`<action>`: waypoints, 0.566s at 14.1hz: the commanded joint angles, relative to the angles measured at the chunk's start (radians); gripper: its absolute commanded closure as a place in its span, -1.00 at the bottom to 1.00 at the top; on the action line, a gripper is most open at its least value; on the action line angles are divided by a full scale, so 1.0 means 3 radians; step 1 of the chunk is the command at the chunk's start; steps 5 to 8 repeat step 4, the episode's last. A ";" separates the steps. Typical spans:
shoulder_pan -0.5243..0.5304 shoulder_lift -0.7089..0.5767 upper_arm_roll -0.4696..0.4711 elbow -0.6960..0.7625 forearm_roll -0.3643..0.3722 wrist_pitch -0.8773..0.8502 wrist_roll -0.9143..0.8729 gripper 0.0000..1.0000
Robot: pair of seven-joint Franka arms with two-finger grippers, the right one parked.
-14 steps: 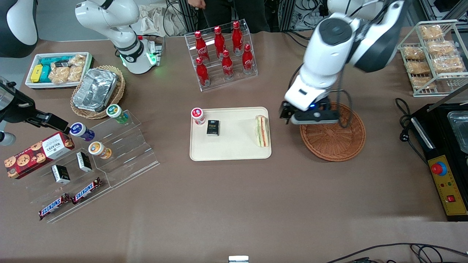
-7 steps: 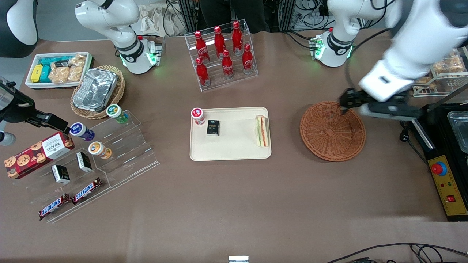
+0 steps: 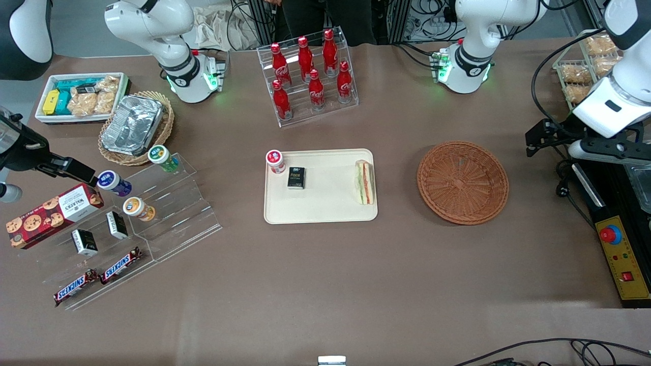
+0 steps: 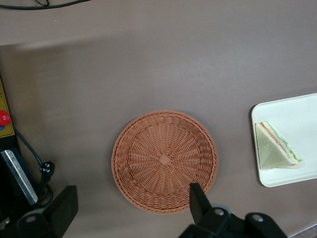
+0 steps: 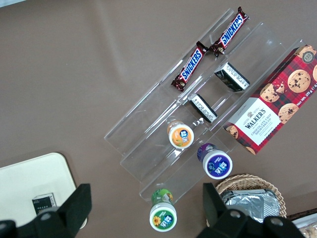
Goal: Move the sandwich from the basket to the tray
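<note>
The sandwich (image 3: pixel 364 182) lies on its side on the cream tray (image 3: pixel 320 206), at the tray's edge nearest the basket; it also shows in the left wrist view (image 4: pixel 277 151) on the tray (image 4: pixel 297 106). The reddish-brown wicker basket (image 3: pixel 462 182) stands empty beside the tray, also seen in the left wrist view (image 4: pixel 164 161). My left gripper (image 3: pixel 534 138) is open and empty, raised above the table toward the working arm's end, past the basket. In the left wrist view the gripper (image 4: pixel 131 206) has its fingers spread wide.
A white-and-red jar (image 3: pixel 275 161) and a small black box (image 3: pixel 296 178) sit on the tray. A rack of red cola bottles (image 3: pixel 308 76) stands farther from the camera. A black machine with a red button (image 3: pixel 610 234) and a wire snack rack (image 3: pixel 602 71) are near the gripper.
My left gripper has swung from over the basket's tray-side edge out toward the working arm's end of the table and risen. The sandwich has stayed on the tray.
</note>
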 commanded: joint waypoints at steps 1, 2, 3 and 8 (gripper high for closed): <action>0.0261 0.0114 -0.0275 0.0215 -0.0022 -0.0029 -0.0004 -1.00; 0.0297 0.0145 -0.0347 0.0266 -0.0017 -0.0029 -0.0009 -1.00; 0.0298 0.0150 -0.0358 0.0272 0.0054 -0.0029 -0.0009 -1.00; 0.0298 0.0150 -0.0368 0.0267 0.0141 -0.0029 -0.0014 -1.00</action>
